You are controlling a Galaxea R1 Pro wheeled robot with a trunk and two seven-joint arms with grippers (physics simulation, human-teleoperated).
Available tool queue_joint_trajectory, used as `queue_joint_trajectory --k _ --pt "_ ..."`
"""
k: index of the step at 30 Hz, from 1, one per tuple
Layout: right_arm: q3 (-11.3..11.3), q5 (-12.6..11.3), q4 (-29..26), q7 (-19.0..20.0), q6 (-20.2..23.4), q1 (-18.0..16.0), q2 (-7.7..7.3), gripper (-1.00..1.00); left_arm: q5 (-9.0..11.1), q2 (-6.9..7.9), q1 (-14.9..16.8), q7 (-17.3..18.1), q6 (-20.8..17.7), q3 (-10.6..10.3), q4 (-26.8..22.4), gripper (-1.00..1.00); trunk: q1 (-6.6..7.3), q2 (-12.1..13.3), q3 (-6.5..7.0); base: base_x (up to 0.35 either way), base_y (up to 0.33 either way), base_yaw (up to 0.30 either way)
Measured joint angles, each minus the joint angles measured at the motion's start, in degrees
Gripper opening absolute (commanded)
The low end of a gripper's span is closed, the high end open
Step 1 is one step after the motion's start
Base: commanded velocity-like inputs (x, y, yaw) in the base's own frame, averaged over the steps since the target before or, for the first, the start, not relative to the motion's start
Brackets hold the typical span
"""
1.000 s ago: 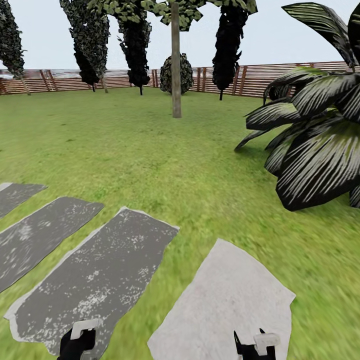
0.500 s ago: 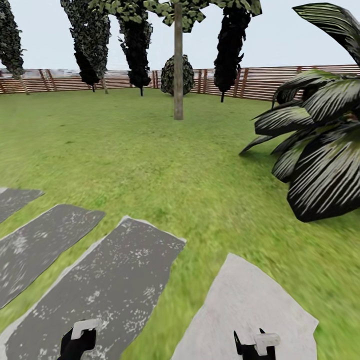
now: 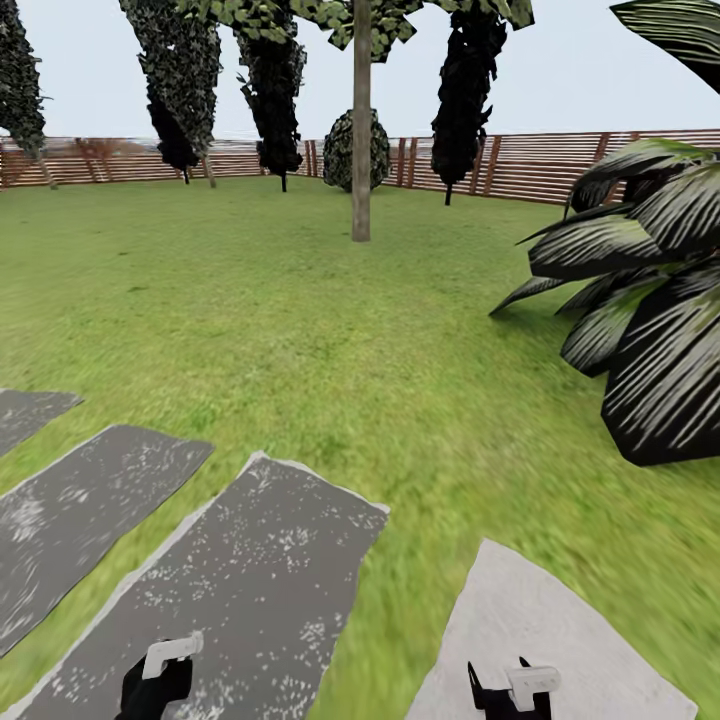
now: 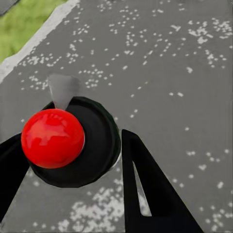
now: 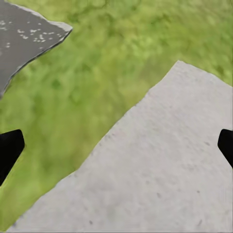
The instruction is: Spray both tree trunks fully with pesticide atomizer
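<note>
The pesticide atomizer [image 4: 68,145], seen from above as a black round cap with a glossy red knob and a grey nozzle, sits between the black fingers [image 4: 145,194] of my left gripper [image 4: 73,141], which is shut on it. In the head view the left gripper [image 3: 160,680] and the right gripper [image 3: 512,690] hang low at the frame's bottom edge, over the paving. My right gripper [image 5: 116,145] is open and holds nothing. One tree trunk [image 3: 361,140], pale and bare, rises far ahead on the lawn [image 3: 300,300]. No whitish specks of pesticide are in the air.
Dark grey paving slabs [image 3: 240,570] and a paler slab [image 3: 540,630] lie underfoot. A broad-leaved striped bush [image 3: 650,310] crowds the right side. Dark columnar trees [image 3: 270,90] and a round shrub [image 3: 345,150] stand before the brown slat fence [image 3: 540,165].
The whole head view has shifted: slabs slide down and right, the bush drifts toward the right edge and the trunk looms slightly larger, so the camera is advancing. Both grippers keep their pose.
</note>
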State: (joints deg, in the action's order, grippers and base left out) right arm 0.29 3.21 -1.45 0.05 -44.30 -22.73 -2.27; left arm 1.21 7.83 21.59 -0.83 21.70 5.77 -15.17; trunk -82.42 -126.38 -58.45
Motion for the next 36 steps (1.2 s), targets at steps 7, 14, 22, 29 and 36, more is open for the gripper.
queue_joint_trajectory --k 7,14,22,29,36 --pt "0.0 0.0 0.0 0.0 0.0 0.0 0.0 1.0 0.1 0.0 0.0 0.0 0.0 0.0 0.0 -1.0 0.0 0.0 0.0 0.331 0.167 0.0" --pt "0.0 -0.2 -0.2 -0.2 0.0 0.0 0.06 1.0 0.1 0.0 0.0 0.0 0.0 0.0 0.0 -1.0 0.0 0.0 0.0 0.332 0.167 0.0" --pt "-0.2 -0.3 -4.1 -0.3 -0.1 -0.1 -0.15 1.0 0.1 0.0 0.0 0.1 0.0 0.0 0.0 -1.0 0.0 0.0 0.0 0.331 0.167 0.0" --pt "0.1 0.0 -5.5 -0.1 -0.1 -0.1 -0.4 1.0 0.1 -0.08 0.0 0.0 0.0 0.0 0.0 -1.0 0.0 0.0 0.0 0.331 0.167 0.0" --pt "0.0 -0.1 -5.5 -0.1 -0.1 0.0 -0.7 1.0 0.1 -0.01 0.0 0.0 0.0 0.0 0.0 -1.0 0.0 0.0 0.0 0.332 0.152 0.0"
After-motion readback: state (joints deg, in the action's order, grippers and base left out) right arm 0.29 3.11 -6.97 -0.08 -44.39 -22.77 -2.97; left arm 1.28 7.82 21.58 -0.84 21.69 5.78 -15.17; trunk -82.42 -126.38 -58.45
